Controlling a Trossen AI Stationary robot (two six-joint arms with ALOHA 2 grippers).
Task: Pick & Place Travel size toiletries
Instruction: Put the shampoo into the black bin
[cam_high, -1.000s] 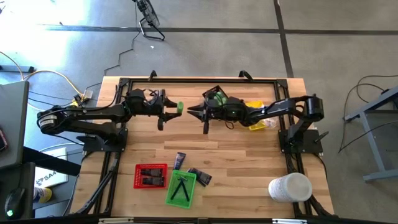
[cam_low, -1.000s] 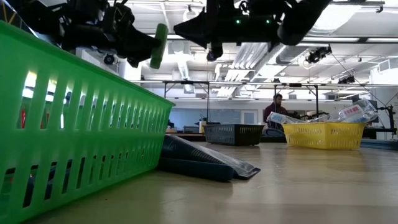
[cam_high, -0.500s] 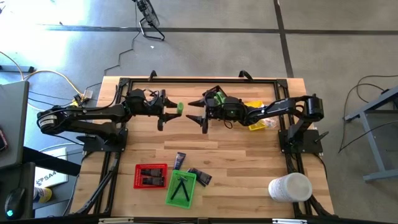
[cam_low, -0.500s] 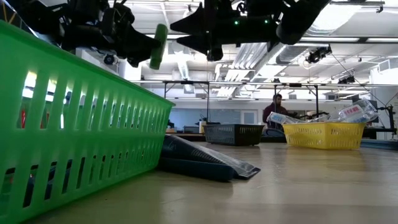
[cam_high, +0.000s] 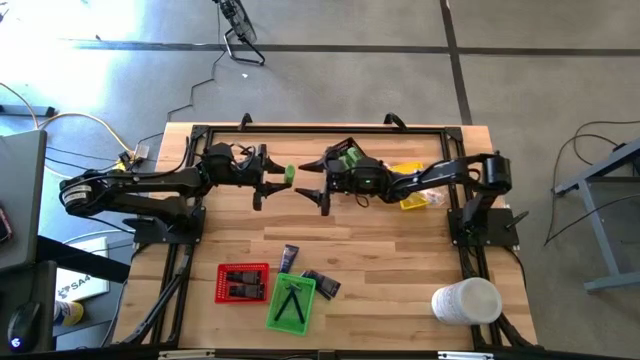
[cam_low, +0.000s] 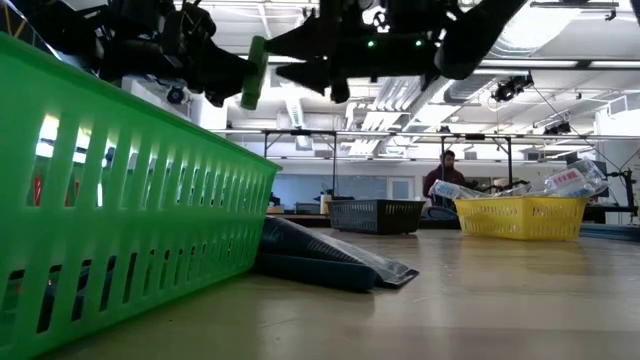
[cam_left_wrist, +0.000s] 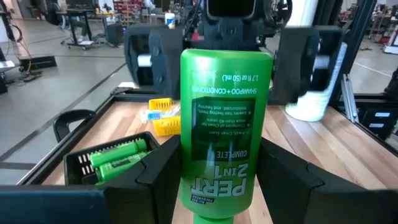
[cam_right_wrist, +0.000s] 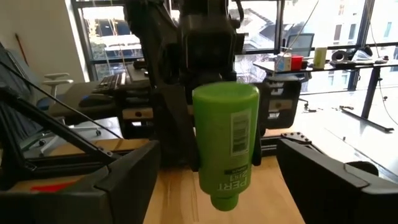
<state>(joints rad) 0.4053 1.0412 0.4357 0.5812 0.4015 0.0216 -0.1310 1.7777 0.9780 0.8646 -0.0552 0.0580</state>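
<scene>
Green tray (cam_high: 292, 303) w/ thin dark pieces (cam_high: 291, 301); left gripper (cam_high: 283, 177) jaws clamp green bottle (cam_high: 289, 172), right gripper (cam_high: 311, 182) jaws wide.

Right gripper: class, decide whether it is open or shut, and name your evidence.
Open. In the right wrist view its fingers stand wide apart, clear of the green bottle held by the left gripper.

Left gripper (cam_high: 272, 182) clamped, apparently; right gripper (cam_high: 312, 183) spread wide, facing it.
</scene>
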